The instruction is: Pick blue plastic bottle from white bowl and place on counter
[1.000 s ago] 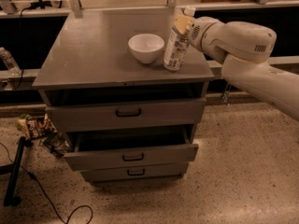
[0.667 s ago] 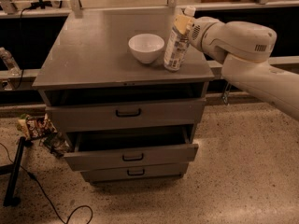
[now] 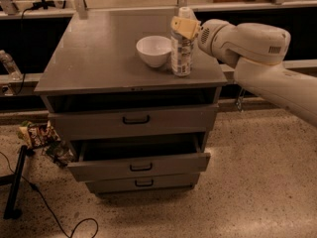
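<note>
The blue plastic bottle stands upright on the counter, just right of the white bowl, near the counter's right front corner. The bowl holds nothing. My gripper reaches in from the right on the white arm and is open at the bottle's upper part, just under its pale cap. A yellowish finger pad lies against the front of the bottle. The bottle's base appears to rest on the counter.
The cabinet's middle drawer is pulled partly open. A smaller clear bottle stands on a ledge at the far left. Snack bags lie on the floor by a black stand and a cable.
</note>
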